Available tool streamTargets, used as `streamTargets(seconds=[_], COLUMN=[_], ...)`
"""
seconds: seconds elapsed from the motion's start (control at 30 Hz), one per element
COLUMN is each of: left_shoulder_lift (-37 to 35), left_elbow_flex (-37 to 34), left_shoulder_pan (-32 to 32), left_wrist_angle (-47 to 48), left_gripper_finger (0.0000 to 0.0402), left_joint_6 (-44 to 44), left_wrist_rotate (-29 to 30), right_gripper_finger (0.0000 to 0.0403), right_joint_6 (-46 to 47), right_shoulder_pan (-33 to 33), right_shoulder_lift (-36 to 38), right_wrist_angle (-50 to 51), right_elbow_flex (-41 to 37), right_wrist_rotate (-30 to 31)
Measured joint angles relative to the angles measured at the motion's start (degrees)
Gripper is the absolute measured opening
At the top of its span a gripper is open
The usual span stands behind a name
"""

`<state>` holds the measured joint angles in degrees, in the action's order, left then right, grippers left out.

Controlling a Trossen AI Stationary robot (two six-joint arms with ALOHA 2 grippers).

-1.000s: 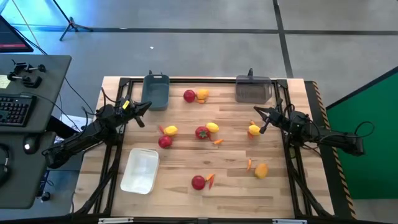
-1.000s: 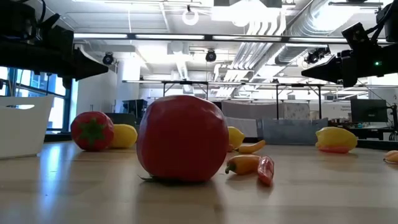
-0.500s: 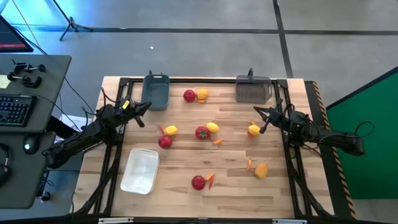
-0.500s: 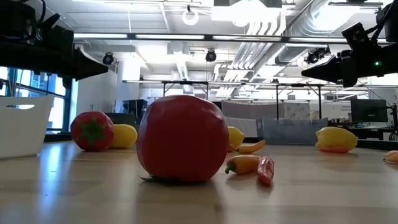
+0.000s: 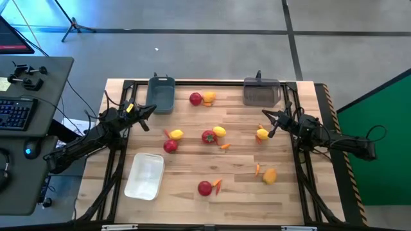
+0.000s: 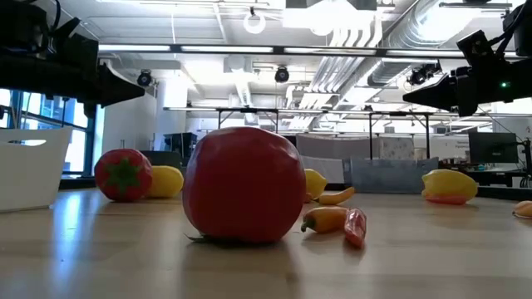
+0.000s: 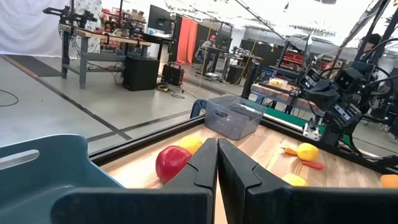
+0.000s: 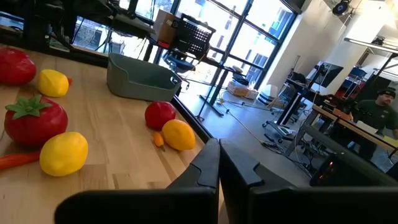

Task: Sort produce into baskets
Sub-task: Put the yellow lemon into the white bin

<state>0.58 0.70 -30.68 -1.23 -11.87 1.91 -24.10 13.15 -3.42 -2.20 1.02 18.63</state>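
Produce lies scattered over the bench (image 5: 192, 160): a lemon (image 5: 262, 134) just off the right tool (image 5: 270, 124), a tomato (image 5: 209, 136) at centre. The blue-grey basket (image 5: 160, 94) and the smoky basket (image 5: 261, 92) sit at the far edge, the white tray (image 5: 144, 176) near the front left, long axis front to back. Both arms reach inward, raised; the left tool (image 5: 144, 118) and the right each have fingers pressed together, holding nothing
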Motion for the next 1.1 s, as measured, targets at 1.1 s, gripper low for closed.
streamTargets(seconds=[1.1], left_shoulder_lift=[24.0], left_elbow_flex=[12.4], left_shoulder_pan=[5.9], left_wrist_angle=[4.5], left_gripper_finger=[0.0002], left_joint_6=[-0.9], left_wrist_rotate=[-15.5], right_gripper_finger=[0.0000], right_joint_6=[0.0], right_shoulder_pan=[0.0], right_shoulder_lift=[0.0], right_wrist_angle=[0.0], right_elbow_flex=[0.0], right_wrist_rotate=[0.0])
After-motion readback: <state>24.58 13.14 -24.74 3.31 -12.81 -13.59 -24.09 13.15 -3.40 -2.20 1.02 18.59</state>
